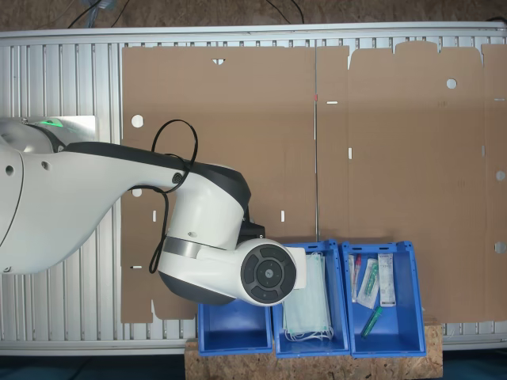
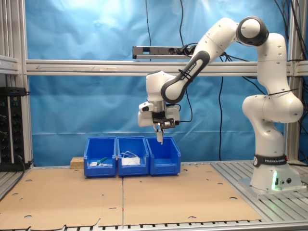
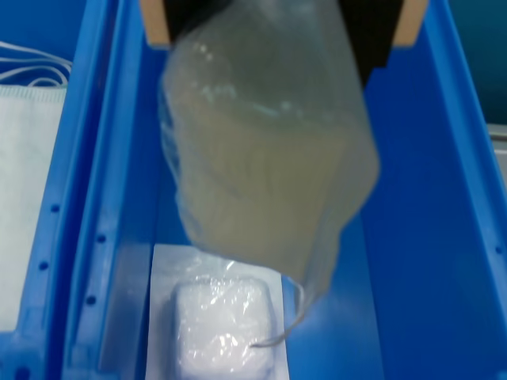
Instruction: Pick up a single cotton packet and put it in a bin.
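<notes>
- Wrist view: the fingers (image 3: 269,24) pinch the top edge of a soft, translucent plastic packet (image 3: 265,150), which hangs straight down from them, long axis vertical, a loose flap trailing from its lowest corner.
- No printed face can be made out on the held packet; it looks cloudy and pale, so whether it is the cotton packet is a judgement from the task.
- Directly under it lies the floor of a blue bin (image 3: 412,237), where a white padded packet (image 3: 222,328) already rests.
- Second exterior view: the gripper (image 2: 159,129) hangs just above the end bin (image 2: 164,156) of a row of three at the back of the desk (image 2: 144,192), the packet dangling towards its opening.
- The next move turns on this vertical line-up: packet over bin, so spreading the fingers should drop it inside.
</notes>
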Controlling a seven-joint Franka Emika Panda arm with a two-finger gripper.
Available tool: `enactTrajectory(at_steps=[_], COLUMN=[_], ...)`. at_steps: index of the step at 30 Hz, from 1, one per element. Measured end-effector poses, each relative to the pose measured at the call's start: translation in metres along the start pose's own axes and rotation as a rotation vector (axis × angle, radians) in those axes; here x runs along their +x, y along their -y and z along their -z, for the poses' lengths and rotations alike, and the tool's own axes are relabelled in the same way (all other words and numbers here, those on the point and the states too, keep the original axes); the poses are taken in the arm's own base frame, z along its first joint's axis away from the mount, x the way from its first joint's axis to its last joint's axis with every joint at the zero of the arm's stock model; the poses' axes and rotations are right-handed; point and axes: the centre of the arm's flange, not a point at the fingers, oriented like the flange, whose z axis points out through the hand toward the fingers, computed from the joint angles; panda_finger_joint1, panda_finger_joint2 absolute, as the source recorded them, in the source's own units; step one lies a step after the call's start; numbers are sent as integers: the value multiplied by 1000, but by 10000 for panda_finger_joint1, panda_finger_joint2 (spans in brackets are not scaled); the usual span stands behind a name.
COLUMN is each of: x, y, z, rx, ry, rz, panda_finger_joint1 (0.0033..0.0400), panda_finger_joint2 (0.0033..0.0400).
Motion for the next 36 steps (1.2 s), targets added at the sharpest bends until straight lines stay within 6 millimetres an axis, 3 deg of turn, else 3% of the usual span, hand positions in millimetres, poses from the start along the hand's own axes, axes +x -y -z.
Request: enactTrajectory(at_steps=[36], x=[-15], y=[-13], z=[6], rx=[-39], ry=[45], rz=[76], panda_finger_joint1=[55], panda_finger_joint2=[55])
